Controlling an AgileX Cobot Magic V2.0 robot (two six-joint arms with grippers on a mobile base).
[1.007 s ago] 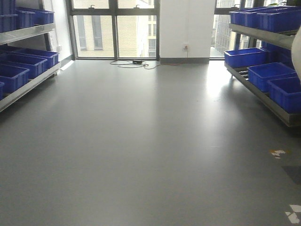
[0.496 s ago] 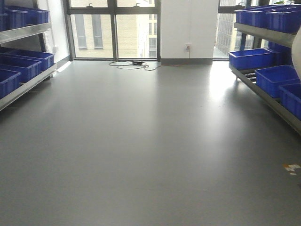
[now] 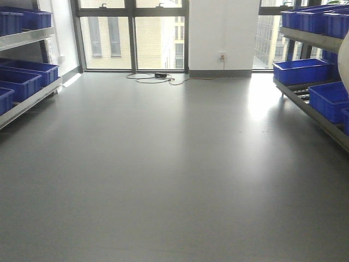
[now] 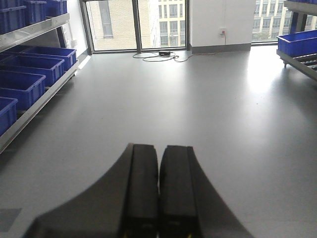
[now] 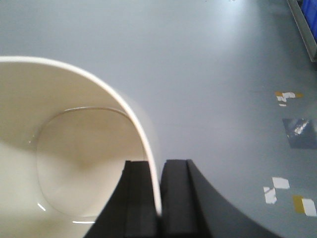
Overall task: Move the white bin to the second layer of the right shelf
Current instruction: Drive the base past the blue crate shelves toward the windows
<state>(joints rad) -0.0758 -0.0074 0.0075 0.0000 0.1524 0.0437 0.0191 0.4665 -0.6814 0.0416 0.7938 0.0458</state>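
Note:
My right gripper [image 5: 159, 166] is shut on the rim of the white bin [image 5: 74, 148], one finger inside the wall and one outside. It holds the cream tub above the grey floor, and the tub looks empty. A sliver of the bin shows at the right edge of the front view [image 3: 344, 60]. The right shelf [image 3: 305, 95] stands at the far right, and rollers show between the blue crates [image 3: 300, 70] on its lower level. An upper level [image 3: 313, 38] also carries blue crates. My left gripper [image 4: 159, 148] is shut and empty, held over the floor.
A left rack [image 3: 27, 98] with blue crates [image 3: 30, 71] lines the left side. Windows and a white wall close the far end, with a cable and black box [image 3: 159, 75] on the floor there. Tape marks [image 5: 287, 96] lie on the floor below the right arm.
The base has rolled forward. Both racks have slid outward toward the frame edges, and the floor tape marks have left the front view. The bin stays at the right edge.

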